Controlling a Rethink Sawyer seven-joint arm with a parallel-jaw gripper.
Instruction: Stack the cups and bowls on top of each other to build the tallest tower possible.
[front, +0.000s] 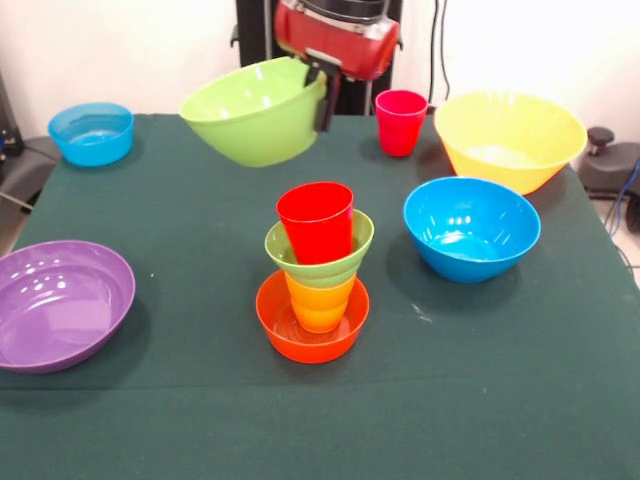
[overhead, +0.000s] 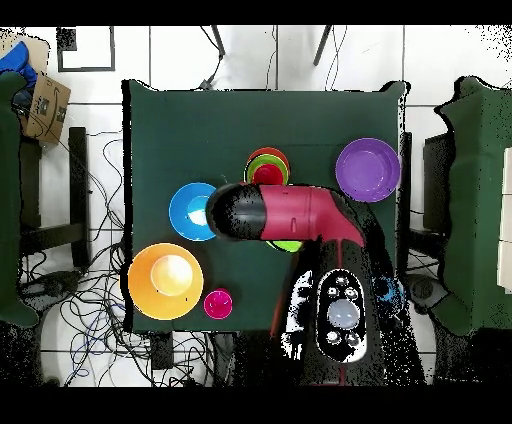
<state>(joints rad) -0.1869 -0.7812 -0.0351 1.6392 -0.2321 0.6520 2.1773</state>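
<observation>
My gripper (front: 320, 92) hangs from the red arm head at the top of the front view, shut on the rim of a large green bowl (front: 252, 112). It holds the bowl tilted, clear of the table at the back. The tower (front: 316, 270) stands mid-table: a small orange bowl (front: 310, 335), a yellow-orange cup (front: 319, 303), a small green bowl (front: 322, 262) and a red cup (front: 316, 222) on top. In the overhead view the tower (overhead: 267, 170) shows just beyond the arm (overhead: 295, 213), which hides the gripper; only a sliver of the green bowl (overhead: 288, 245) shows.
A pink-magenta cup (front: 400, 121) and a large yellow bowl (front: 510, 140) stand at the back right. A blue bowl (front: 471, 228) sits right of the tower, a small blue bowl (front: 92, 132) at the back left and a purple bowl (front: 60, 305) at the front left on the green table (front: 200, 420).
</observation>
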